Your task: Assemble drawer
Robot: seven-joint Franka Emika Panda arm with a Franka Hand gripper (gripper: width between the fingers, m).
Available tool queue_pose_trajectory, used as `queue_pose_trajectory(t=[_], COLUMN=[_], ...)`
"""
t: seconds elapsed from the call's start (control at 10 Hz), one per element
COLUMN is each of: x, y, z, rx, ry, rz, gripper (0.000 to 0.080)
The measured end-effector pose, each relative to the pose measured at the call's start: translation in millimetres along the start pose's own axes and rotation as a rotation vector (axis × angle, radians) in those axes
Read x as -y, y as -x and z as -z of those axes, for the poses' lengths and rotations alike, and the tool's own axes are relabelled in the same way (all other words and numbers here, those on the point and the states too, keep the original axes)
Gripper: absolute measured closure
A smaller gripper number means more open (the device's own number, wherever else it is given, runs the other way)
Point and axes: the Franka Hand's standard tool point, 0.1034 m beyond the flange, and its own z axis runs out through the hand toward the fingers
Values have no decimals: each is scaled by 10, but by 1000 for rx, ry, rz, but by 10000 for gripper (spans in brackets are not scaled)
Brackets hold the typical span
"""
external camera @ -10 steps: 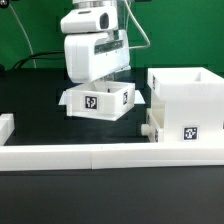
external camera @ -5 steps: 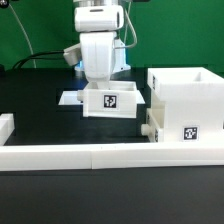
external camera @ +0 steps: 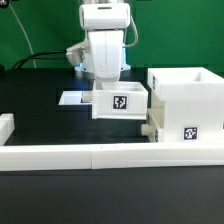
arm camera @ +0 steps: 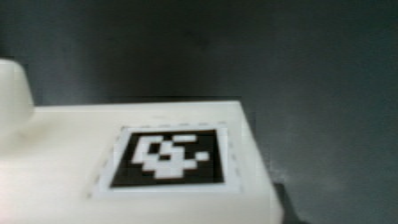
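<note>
- Exterior view: the white robot arm's gripper (external camera: 107, 88) sat at upper centre of the frame, lowered onto the small shallow white plastic tray (external camera: 121, 102) with a black-and-white square tag on its front.
- The tray was at frame centre, its right edge just beside the tall boxy white plastic casing (external camera: 186, 103) at right.
- A flat white piece (external camera: 73, 98) lay on the black table (external camera: 30, 100) just left of the tray.
- The long low white rail (external camera: 90, 156) ran across the lower frame.
- Fingers were pinching, not spread.
- Wrist view: blurred; the tray's tagged white face (arm camera: 169, 157) filled the lower frame, dark table behind.
</note>
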Motion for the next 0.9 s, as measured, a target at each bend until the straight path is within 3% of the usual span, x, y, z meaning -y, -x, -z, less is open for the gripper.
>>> queue_pose_trajectory(t=[0.1,0.3,0.4,0.7,0.9], x=[51,57,72,41,36], y=[13,13,2,-2,-10], z=[-16,-19,-17,-12,-34], rx=[4,5,8,7,6], ry=[-36,-45,-79,-75,-87], rz=[-1,0,3,4,10], gripper=[758,758,758,758,758])
